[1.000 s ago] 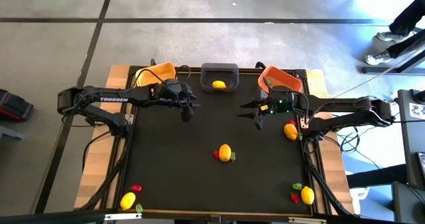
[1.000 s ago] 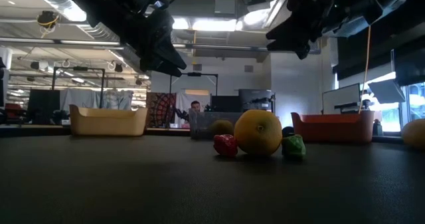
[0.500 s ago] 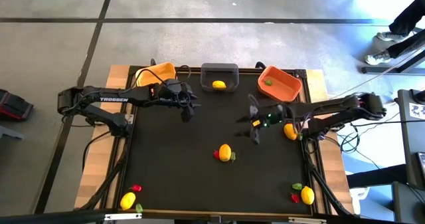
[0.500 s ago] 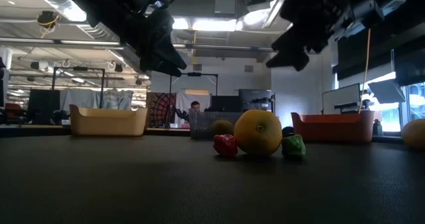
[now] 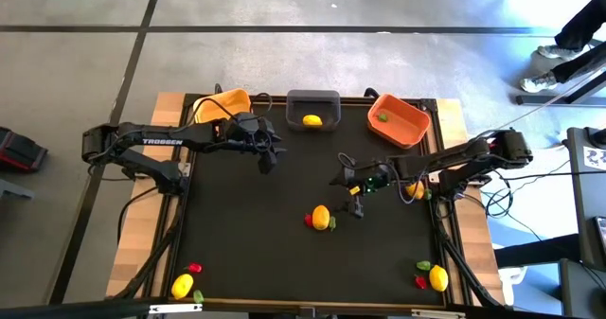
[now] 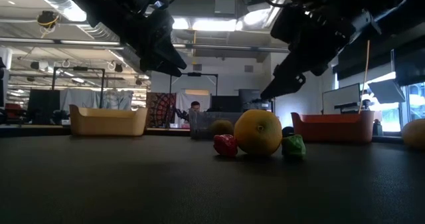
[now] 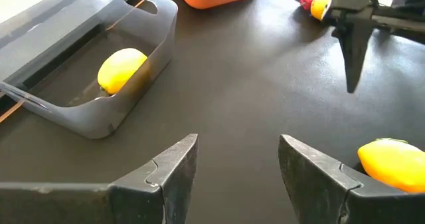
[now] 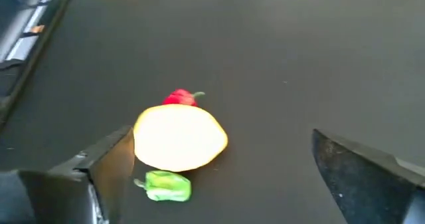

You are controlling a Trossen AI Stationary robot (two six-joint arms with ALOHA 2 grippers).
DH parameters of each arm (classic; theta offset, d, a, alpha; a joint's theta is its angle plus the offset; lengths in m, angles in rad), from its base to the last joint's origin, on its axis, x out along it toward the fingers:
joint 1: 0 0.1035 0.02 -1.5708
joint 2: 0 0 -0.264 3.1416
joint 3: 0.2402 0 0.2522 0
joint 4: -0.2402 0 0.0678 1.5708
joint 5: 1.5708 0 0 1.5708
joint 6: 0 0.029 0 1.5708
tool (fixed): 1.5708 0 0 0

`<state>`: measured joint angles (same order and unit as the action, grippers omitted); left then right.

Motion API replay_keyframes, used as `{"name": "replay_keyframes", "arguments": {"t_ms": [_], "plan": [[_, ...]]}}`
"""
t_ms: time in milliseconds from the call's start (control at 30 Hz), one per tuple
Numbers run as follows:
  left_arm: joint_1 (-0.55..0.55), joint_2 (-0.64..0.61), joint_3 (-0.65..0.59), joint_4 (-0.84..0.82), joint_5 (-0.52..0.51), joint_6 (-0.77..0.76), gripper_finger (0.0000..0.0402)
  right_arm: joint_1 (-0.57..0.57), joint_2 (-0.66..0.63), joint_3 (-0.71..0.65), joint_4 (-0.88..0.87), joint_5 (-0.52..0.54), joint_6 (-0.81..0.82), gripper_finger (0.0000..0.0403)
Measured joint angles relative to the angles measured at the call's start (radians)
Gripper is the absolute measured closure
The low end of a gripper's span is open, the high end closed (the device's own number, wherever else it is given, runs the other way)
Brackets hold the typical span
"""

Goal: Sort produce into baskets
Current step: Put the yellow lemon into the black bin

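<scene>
Black mat (image 5: 246, 234) | lemon (image 5: 321, 217) just beside right claw (image 5: 347, 195), empty, fingers spread

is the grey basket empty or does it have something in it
Not empty. The dark grey basket holds one yellow lemon, seen in the high view and lying inside its wall in the left wrist view.
</scene>
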<state>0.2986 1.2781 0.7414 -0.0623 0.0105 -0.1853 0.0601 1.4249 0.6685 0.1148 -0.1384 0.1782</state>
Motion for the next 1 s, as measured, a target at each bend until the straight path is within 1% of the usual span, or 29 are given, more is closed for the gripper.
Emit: {"name": "replay_keyframes", "arguments": {"t_ms": [167, 367, 533, 767, 1000], "plan": [[0.0, 0.0, 0.0, 0.0, 0.0, -0.01, 0.0199, 0.008, 0.057, 0.0, 0.073, -0.064, 0.001, 0.0029], [0.0, 0.0, 0.0, 0.0, 0.0, -0.027, 0.0199, 0.028, 0.129, 0.0, 0.186, -0.085, -0.002, 0.0031], [0.0, 0.0, 0.0, 0.0, 0.0, -0.035, 0.0198, 0.027, 0.166, 0.0, 0.199, -0.114, -0.002, 0.0031], [0.0, 0.0, 0.0, 0.001, 0.0, -0.07, 0.0198, 0.025, 0.243, 0.0, 0.225, -0.194, 0.001, 0.0031], [0.0, 0.0, 0.0, 0.006, -0.004, -0.097, 0.0198, -0.008, 0.294, 0.0, 0.254, -0.255, -0.05, 0.0031]]}}
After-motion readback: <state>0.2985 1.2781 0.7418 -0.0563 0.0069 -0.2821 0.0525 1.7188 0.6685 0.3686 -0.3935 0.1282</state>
